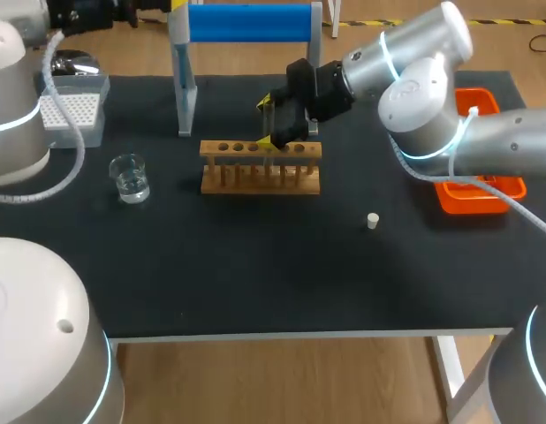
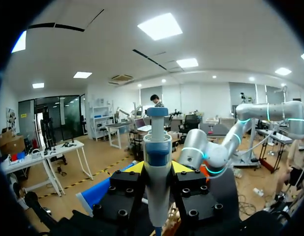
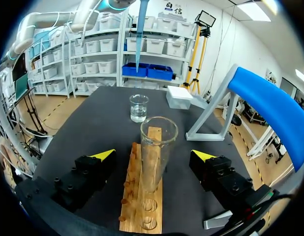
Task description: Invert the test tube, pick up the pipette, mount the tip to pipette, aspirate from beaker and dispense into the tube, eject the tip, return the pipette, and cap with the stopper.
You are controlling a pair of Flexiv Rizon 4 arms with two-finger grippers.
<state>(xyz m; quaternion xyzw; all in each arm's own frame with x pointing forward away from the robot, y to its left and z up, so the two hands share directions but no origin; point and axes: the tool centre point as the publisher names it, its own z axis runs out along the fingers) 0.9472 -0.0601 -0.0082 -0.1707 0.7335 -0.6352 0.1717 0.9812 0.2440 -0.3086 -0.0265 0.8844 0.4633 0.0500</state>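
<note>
My right gripper point(image 3: 154, 156) stands spread wide, one yellow tip on each side of the test tube point(image 3: 158, 132) and neither touching the glass. The tube is upright between them, mouth up, its foot down among the holes of the wooden rack point(image 3: 142, 206). I cannot tell whether it is fully seated.

My left gripper point(image 2: 158, 167) is pinched on the pipette point(image 2: 157, 128), which runs straight up between the fingers. From the right wrist, the pipette's blue tip point(image 3: 137, 37) hangs high ahead of my right fingers, over the far side of the table where the beaker point(image 3: 138, 108) sits beyond the rack's far end.

The first risk is on the right. If I back that hand away crookedly, a finger could clip the tube and tilt it in its hole, or drag the light rack along.

The second is on the left. The pipette body is smooth and I grip it at one band only. A knock of the tip on the beaker's rim could twist it in my fingers or loosen the tip.

Later, the tube's mouth is narrow, so a slanted approach would spill down the outside. Both arms meeting over the rack could collide.
</note>
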